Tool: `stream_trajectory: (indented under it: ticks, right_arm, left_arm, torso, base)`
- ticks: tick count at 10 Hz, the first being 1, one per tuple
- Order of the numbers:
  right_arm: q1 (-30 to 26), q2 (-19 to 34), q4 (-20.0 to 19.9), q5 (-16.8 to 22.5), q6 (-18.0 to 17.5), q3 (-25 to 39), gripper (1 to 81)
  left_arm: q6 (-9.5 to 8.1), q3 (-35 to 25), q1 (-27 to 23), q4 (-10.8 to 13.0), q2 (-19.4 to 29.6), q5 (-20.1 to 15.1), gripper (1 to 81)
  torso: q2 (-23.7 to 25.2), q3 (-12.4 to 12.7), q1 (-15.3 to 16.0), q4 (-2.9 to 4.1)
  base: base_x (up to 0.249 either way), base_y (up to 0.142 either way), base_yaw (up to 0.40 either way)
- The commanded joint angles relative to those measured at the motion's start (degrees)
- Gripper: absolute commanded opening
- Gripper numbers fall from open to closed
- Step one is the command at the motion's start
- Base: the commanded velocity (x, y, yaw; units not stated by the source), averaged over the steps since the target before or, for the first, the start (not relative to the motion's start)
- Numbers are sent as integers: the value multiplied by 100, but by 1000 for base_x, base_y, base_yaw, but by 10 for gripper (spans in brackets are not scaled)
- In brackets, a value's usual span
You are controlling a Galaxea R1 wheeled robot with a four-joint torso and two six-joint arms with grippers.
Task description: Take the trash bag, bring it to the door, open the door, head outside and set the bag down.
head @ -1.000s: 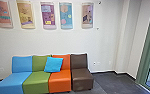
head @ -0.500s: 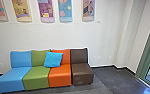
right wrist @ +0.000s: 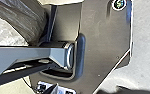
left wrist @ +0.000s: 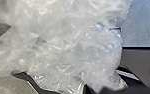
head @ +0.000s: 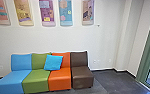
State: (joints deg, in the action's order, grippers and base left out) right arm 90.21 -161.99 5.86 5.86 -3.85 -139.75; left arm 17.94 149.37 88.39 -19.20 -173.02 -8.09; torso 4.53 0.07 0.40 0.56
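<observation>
Crumpled, see-through plastic of the trash bag (left wrist: pixel 56 42) spreads large and close in the left wrist view. It narrows toward the left gripper (left wrist: pixel 93 89), which is shut on it. In the right wrist view, pale crinkled plastic (right wrist: pixel 6 30) lies beside a greyish, folded film; whether both belong to the same bag I cannot tell. How my right gripper stands is unclear. The head view has a green frame (head: pixel 149 56) with glass at the right edge; I cannot tell whether it is the door.
Blue, green, orange and brown seats (head: pixel 82 76) stand in a row against the white wall (head: pixel 66 38), with a bright blue cushion (head: pixel 53 62) on them. Several posters (head: pixel 47 12) hang above. Dark floor (head: pixel 113 81) stretches between the brown seat and the green frame.
The whole head picture shifted upward and then partly back down, so the camera has tilted or bobbed. The seats, cushion and posters keep their places relative to one another.
</observation>
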Motion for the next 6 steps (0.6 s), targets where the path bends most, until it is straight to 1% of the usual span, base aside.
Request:
stream_trajectory:
  ticks: [1,3,4,5,6]
  right_arm:
    - [-297,32,38,319,7,28,811]
    - [-306,32,38,319,7,28,811]
    - [-306,24,29,328,7,19,811]
    - [-305,24,46,328,7,19,811]
    - [-297,24,55,328,7,19,811]
  left_arm:
    - [16,-57,-300,30,-22,-430,10]
    - [25,-57,-300,30,-22,-430,10]
    - [25,-57,-300,30,-22,-430,10]
    - [25,-57,-300,30,-22,-430,10]
    - [25,-57,-300,39,-23,-430,10]
  torso:
    - [0,-2,0,0]
    - [2,63,-5,0]
    - [2,50,-6,0]
    - [2,-284,-6,0]
    - [5,-506,-6,0]
  base:
    - [0,0,0]
    - [0,0,0]
    - [0,0,0]
    - [0,0,0]
    - [0,0,0]
